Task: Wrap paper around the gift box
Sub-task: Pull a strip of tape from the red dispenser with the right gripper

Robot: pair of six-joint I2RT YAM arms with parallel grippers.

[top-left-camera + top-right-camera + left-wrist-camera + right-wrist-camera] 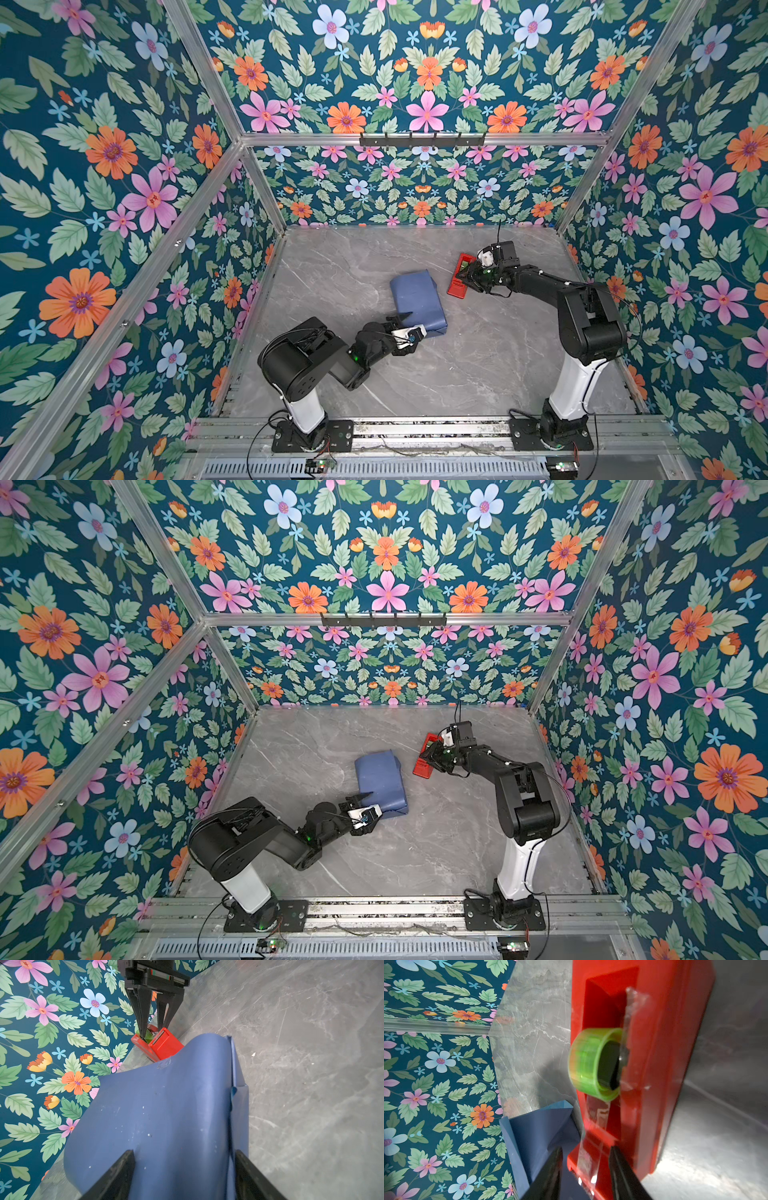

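— What's on your screen?

— Floral walls point(104, 166) on three sides and a grey marbled table point(478, 374) under both arms. Mid-table lies the paper point(415, 297), slate-blue side out, folded round into a parcel. The gift box must be inside it; I can't see any of it.

— Which way does it lie?

— Its long axis runs from my left arm away toward the back wall. The red tape dispenser point(456, 286) sits just beside its far right corner, roughly parallel and apart from it, as far as I can tell.

— Hands?

— My left gripper point(184, 1152) is over the parcel's near end, jaws closed on the wrapped paper with the parcel held between them. Whether it bears down, I can't tell. My right gripper point(586, 1148) is at the dispenser, jaws part-way apart either side of the clear tape strip point(596, 1113), with a gap showing on both sides.

— Next?

— I judge it's the right arm's job, since it's nearer the tape. The parcel lies to its left, toward the middle, so a pulled strip would travel that way.
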